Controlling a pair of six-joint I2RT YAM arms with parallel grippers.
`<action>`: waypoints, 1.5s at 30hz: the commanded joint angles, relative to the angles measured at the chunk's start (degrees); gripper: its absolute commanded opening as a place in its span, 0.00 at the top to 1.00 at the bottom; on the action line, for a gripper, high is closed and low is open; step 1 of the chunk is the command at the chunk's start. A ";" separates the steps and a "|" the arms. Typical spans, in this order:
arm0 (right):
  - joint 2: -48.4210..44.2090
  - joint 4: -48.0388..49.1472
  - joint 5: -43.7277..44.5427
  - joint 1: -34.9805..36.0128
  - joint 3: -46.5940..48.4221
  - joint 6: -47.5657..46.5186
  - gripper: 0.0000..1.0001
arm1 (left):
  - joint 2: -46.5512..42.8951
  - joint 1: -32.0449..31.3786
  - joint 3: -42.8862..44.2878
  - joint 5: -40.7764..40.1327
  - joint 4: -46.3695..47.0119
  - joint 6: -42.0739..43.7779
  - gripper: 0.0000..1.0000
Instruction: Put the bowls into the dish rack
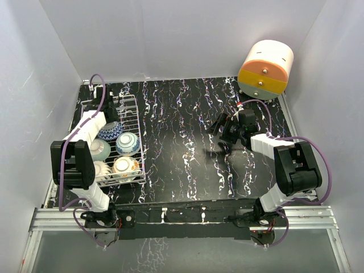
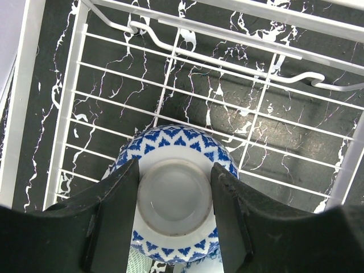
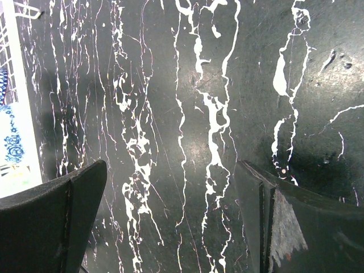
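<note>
At the 9 o'clock side of the table [image 1: 182, 170], the dish rack [image 1: 126, 111] was seen with five bowls counted inside it. They were packed toward its 6 o'clock end, presumably so that they would prop one another and not slide on the wire. The blue-patterned bowl [image 2: 175, 205] lay at the 12 o'clock edge of that cluster, beside the mint-green bowl [image 1: 100, 149]. The left gripper [image 2: 175, 166] was held directly over it, pointing down. Its fingers [image 2: 114, 216] were set partway apart, one at 9 and one at 3 o'clock of the bowl's central ring. That spacing was judged to suit either a hold on the ring or a release of it. The pads were pressed on the bowl. The loading was judged all but finished, with only this bowl's seating left to be settled. The right gripper [image 3: 170, 168] was kept well apart toward 3 o'clock, spread wide over bare tabletop with nothing between its fingers. It was likely parked there to leave the rack unobstructed. The drawer unit [image 1: 265, 69] stood at 1 o'clock, untouched.
</note>
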 commanded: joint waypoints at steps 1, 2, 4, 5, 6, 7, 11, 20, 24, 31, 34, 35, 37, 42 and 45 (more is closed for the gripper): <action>-1.27 3.37 -0.38 -0.31 -0.18 -0.09 0.02 | -5.15 -0.20 0.14 0.04 -0.11 -1.10 1.00; -1.27 3.36 -0.38 -0.28 -0.20 -0.01 0.02 | -6.04 -0.20 0.14 0.21 0.32 -1.23 1.00; -1.24 3.40 -0.47 -0.34 -0.12 0.00 0.02 | -7.24 -0.22 0.02 0.31 1.37 -1.42 1.00; -1.19 3.41 -0.46 -0.35 -0.09 0.00 0.02 | -7.95 -0.20 -0.21 0.37 2.13 -1.43 1.00; -1.18 3.38 -0.47 -0.33 -0.12 -0.01 0.02 | -8.62 -0.20 -0.47 0.19 2.95 -1.48 1.00; -1.18 3.39 -0.47 -0.36 -0.13 0.00 0.02 | -9.15 -0.20 -0.82 0.01 3.75 -1.51 1.00; -1.06 3.37 -0.54 -0.37 -0.05 -0.01 0.02 | -10.77 -0.20 -2.85 -0.24 8.13 -1.36 1.00; -0.77 3.77 -0.80 -0.38 -0.48 0.08 0.02 | -9.30 -0.20 -12.88 -0.04 24.38 -2.68 1.00; -1.17 3.52 -0.78 -0.48 -0.61 -0.25 0.02 | -7.72 -0.20 -14.80 -0.58 28.63 -2.85 1.00; -1.11 3.32 -0.90 -0.80 -0.70 -0.44 0.02 | -6.31 -0.20 -15.30 -1.03 29.30 -3.20 0.99; -0.97 3.25 -1.00 -0.77 -0.57 -0.44 0.02 | -5.86 -0.20 -15.07 -1.11 28.27 -3.81 0.84; -1.00 3.08 -1.00 -0.77 -0.45 -0.51 0.01 | -5.90 -0.26 -15.06 -1.04 27.89 -4.00 0.78; -1.22 2.72 -1.08 -0.86 -0.12 -0.74 0.02 | -6.36 -0.20 -14.92 -1.12 27.01 -4.57 0.63; -2.43 1.37 -1.53 -0.82 0.69 -2.01 0.02 | -9.51 -0.20 -14.13 -0.51 23.59 -6.01 0.13; -2.73 -0.34 -1.27 -0.78 1.71 -3.52 0.01 | -12.96 -0.20 -12.77 0.81 21.07 -6.16 0.03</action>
